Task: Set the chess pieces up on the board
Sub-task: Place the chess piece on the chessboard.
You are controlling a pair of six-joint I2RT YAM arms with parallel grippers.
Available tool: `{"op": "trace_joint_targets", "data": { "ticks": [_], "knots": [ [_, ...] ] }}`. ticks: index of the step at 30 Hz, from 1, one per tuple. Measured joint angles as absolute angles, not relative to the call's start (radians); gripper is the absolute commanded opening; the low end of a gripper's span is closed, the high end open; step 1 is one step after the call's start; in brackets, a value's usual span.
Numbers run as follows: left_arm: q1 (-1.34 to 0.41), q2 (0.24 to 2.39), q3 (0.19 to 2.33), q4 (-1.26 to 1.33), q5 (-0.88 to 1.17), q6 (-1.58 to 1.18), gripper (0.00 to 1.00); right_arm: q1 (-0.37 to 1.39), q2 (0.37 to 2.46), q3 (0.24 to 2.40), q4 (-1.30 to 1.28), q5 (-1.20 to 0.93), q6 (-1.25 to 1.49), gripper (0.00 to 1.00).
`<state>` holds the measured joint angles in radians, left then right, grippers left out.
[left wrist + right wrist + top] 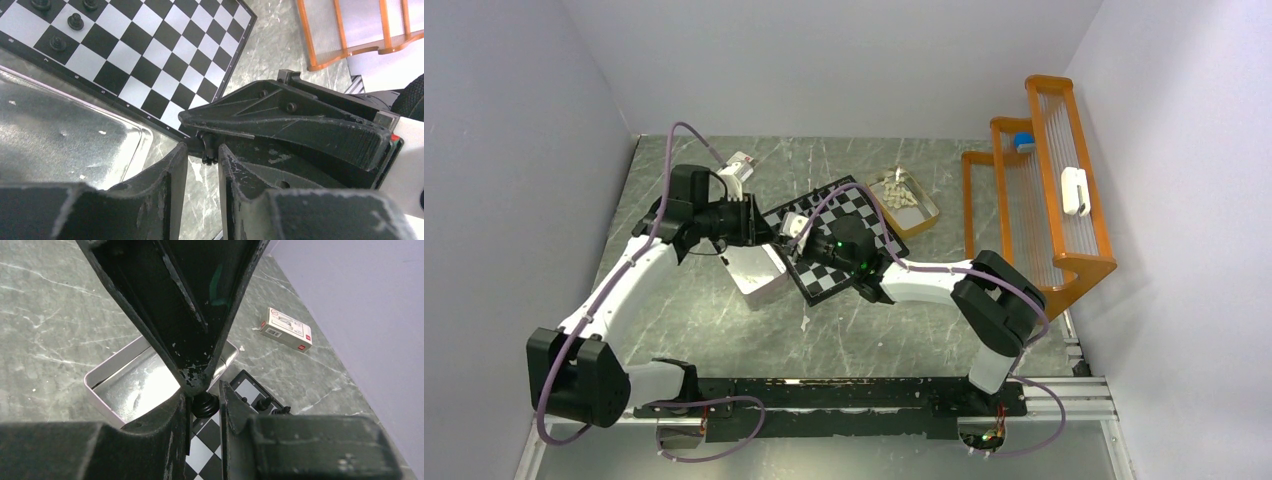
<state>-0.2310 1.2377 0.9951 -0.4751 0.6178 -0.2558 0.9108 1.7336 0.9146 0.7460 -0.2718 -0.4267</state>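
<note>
Over board [150, 55] corner, right claw [204, 410] pinching black piece [202, 401], left claw [202, 165] straddling it

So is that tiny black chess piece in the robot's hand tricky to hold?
Probably. The black chess piece looks smooth and rounded, so it may slip in the right hand. It's likely rigid and light, and narrow enough to tip.

Top view: high behind the arms, down onto the grey marbled bench [724, 340]. Wrist views: close along their jaws, both showing the black-and-white checked chessboard [150, 50].
</note>
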Motion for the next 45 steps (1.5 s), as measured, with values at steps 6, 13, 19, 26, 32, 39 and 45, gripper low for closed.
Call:
{"op": "trace_joint_targets", "data": {
  "ticks": [6,13,19,26,32,39,45],
  "knots": [
    [-0.231,1.251,0.975,-0.429,0.644,-0.286,0.18,0.911,1.740,0.915,0.750,-0.268,-0.419,0.20],
    [-0.231,1.255,0.973,-0.420,0.641,-0.296,0.13,0.911,1.742,0.914,0.760,-0.248,-0.389,0.58],
    [-0.231,1.292,1.040,-0.469,0.587,-0.287,0.11,0.911,1.727,0.878,0.789,-0.201,-0.338,0.93],
    [-0.231,1.368,1.214,-0.560,0.424,-0.234,0.12,0.911,1.543,0.728,0.756,-0.123,-0.212,1.00],
    [-0.231,1.533,1.422,-0.652,0.271,-0.172,0.12,0.911,1.306,0.687,0.617,-0.064,-0.057,1.00],
    [-0.231,1.784,1.606,-0.756,0.184,-0.130,0.11,0.911,1.153,0.643,0.471,-0.048,0.057,1.00],
    [-0.235,1.960,1.736,-0.828,0.140,-0.116,0.10,0.911,1.072,0.616,0.404,-0.036,0.070,1.00]
  ]
}}
